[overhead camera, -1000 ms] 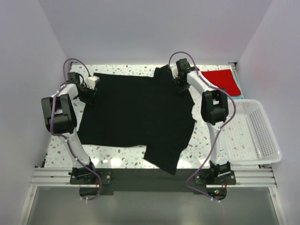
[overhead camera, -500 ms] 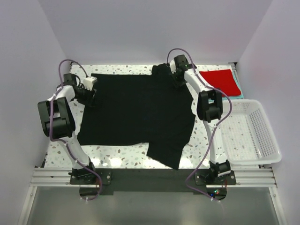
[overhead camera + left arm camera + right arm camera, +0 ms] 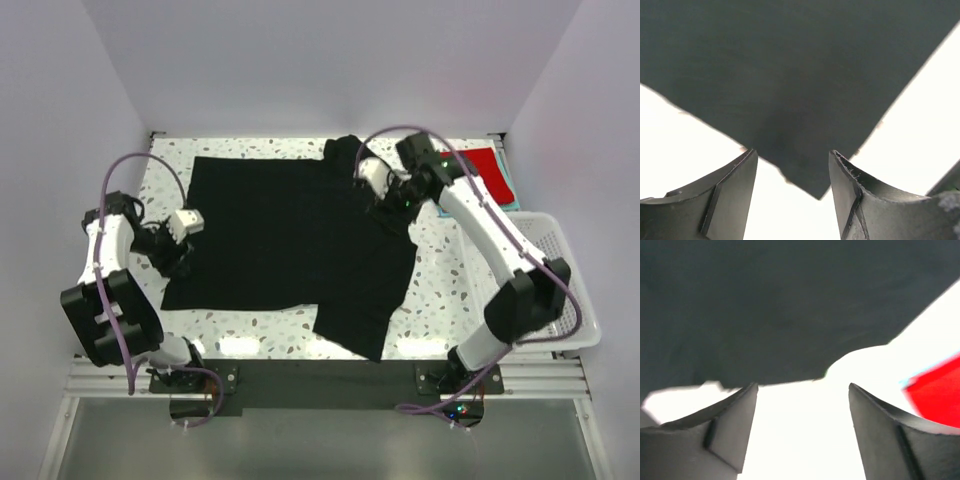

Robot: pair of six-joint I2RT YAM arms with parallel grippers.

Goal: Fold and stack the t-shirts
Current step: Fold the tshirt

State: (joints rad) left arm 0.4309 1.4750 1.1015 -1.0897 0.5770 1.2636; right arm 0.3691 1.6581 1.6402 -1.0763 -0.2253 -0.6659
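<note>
A black t-shirt [image 3: 290,230] lies spread flat on the speckled table, one sleeve hanging toward the near edge. My left gripper [image 3: 176,257] is open at the shirt's left edge. In the left wrist view a corner of the black cloth [image 3: 795,100] points down between its open fingers [image 3: 792,167], which grip nothing. My right gripper [image 3: 386,198] is open over the shirt's right side, and the right wrist view [image 3: 802,405] shows it empty above bare table by the cloth edge [image 3: 765,315]. A folded red t-shirt [image 3: 488,162] lies far right on a teal one [image 3: 511,192].
A white mesh basket [image 3: 545,285] stands at the right edge of the table. The red shirt [image 3: 937,392] shows at the right of the right wrist view. White walls close in the left, far and right sides.
Both grippers have left the shirt's far corners. The left one moved down along the left edge toward me. The right arm swung out to the right, its gripper nearer over the shirt's right side.
</note>
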